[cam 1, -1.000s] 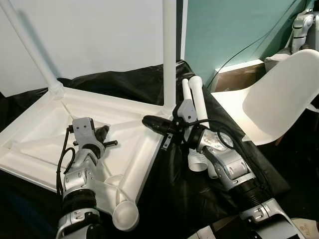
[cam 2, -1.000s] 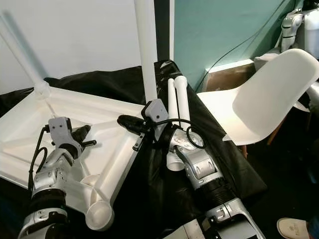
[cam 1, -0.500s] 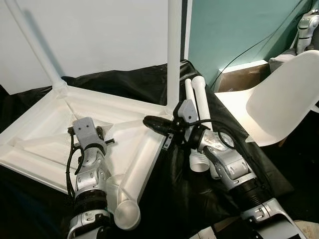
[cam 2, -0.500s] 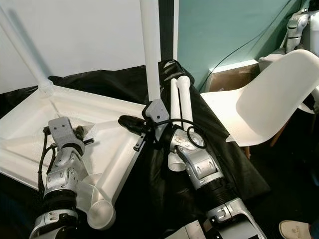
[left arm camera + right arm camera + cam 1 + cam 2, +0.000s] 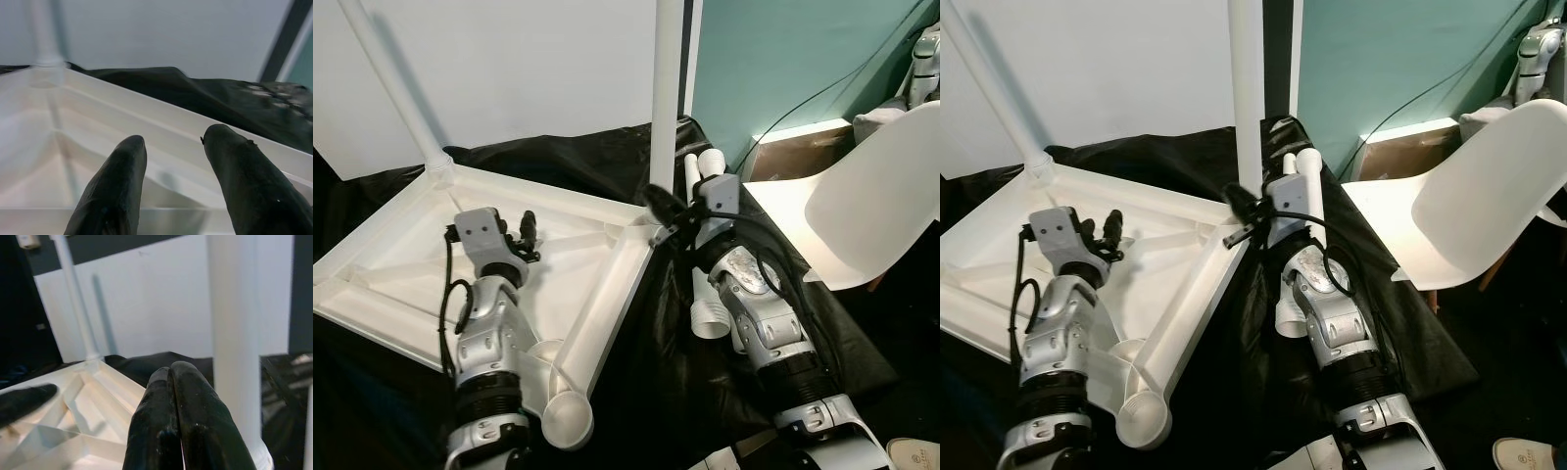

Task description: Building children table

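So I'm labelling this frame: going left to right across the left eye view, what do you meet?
Slanted table leg → left gripper → upright table leg → right gripper → white chair.

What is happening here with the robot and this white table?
The robot is putting together a small white table, which lies upside down on a black sheet. Two legs already stand up from its far corners. The left claw is open and hovers over the underside, holding nothing. The right claw is shut and empty, close beside the upright leg at the right corner. More loose legs lie on the sheet behind the right arm. A white chair stands at the right.
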Controlling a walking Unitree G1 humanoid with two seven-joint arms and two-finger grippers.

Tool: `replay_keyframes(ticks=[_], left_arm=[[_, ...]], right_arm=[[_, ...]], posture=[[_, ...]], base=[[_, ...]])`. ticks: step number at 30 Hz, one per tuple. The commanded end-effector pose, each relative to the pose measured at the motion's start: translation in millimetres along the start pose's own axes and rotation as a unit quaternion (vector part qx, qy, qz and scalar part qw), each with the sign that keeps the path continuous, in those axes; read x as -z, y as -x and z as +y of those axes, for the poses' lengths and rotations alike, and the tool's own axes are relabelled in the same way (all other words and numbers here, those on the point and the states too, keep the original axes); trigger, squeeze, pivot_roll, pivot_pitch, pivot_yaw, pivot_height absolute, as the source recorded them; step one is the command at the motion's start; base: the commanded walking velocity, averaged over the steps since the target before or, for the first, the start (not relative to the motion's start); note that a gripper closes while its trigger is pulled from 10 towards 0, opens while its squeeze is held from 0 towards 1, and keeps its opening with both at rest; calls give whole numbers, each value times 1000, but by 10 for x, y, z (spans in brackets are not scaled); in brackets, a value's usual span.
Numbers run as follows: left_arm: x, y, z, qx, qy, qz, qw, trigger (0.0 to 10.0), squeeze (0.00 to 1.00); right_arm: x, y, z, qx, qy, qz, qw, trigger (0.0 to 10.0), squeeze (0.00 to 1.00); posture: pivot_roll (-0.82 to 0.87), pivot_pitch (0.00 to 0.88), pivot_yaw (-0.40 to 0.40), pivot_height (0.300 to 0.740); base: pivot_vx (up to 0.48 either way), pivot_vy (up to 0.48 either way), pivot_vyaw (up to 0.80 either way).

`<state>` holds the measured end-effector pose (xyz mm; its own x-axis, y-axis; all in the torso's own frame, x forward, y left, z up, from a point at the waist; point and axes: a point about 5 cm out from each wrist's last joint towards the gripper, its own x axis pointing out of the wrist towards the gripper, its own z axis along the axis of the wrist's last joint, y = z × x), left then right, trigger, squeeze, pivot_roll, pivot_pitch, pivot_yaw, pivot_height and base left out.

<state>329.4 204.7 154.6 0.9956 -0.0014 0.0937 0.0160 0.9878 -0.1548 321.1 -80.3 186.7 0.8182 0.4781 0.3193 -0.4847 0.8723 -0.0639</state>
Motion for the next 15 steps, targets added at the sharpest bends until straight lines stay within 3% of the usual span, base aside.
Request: replay_keyframes(ticks=[1,6,10,11,12,13,14,15], left_arm=[[-26,-36,32,22,-6,3,1000,10000,0],[-44,-43,140,30,-23,15,999,10000,0],[13,17,255,84,-60,59,993,10000,0],[70,77,296,124,-80,94,985,10000,0],[70,77,296,124,-80,94,985,10000,0],[134,161,335,174,-100,133,971,10000,0],[134,161,335,174,-100,133,971,10000,0],[176,260,374,225,-115,170,952,10000,0]], right_arm=[[39,30,1,13,-1,6,1000,10000,0],[71,66,12,16,-4,12,1000,10000,0],[93,96,33,20,-6,16,1000,10000,0],[97,104,38,23,-6,16,1000,10000,0],[97,104,38,23,-6,16,1000,10000,0],[101,109,38,25,-6,17,1000,10000,0],[101,109,38,25,-6,17,1000,10000,0],[104,112,35,27,-6,18,999,10000,0]], posture=[[-21,0,67,740],[-21,0,67,740],[-26,0,66,740],[-31,0,64,740],[-31,0,64,740],[-31,0,64,740],[-31,0,64,740],[-31,0,61,740]], base=[[0,0,0],[0,0,0],[0,0,0],[0,0,0],[0,0,0],[0,0,0],[0,0,0],[0,0,0]])
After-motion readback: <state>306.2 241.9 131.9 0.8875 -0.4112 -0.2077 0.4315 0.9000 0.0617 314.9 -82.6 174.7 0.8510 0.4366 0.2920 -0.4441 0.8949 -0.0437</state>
